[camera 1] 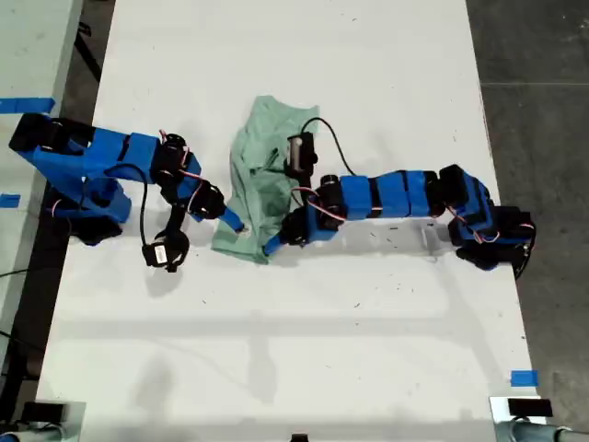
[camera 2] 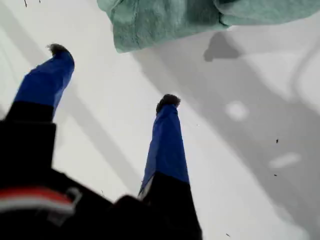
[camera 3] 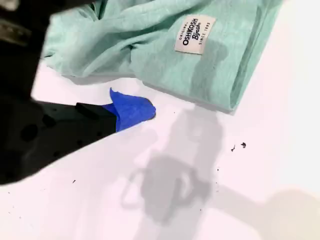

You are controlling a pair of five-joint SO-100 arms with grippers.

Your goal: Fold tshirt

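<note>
1. Tshirt [camera 1: 260, 180] is lying crumpled on the white table [camera 1: 294, 322], between the two blue arms in the exterior view; its white label [camera 3: 194, 34] is facing up.
2. My first gripper [camera 2: 112, 75] is hovering just off the cloth's edge, jaws spread wide and holding nothing.
3. My second gripper [camera 3: 131, 107] is sitting beside the hem; only one blue tip is showing, so I cannot tell how open it is.

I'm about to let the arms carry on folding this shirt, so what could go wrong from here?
The t-shirt lies bunched, not flat, so a fold may set the creases in. My first gripper is open over the bare table, just short of the hem, and may close on nothing. Both arms crowd the same edge and could collide.
</note>
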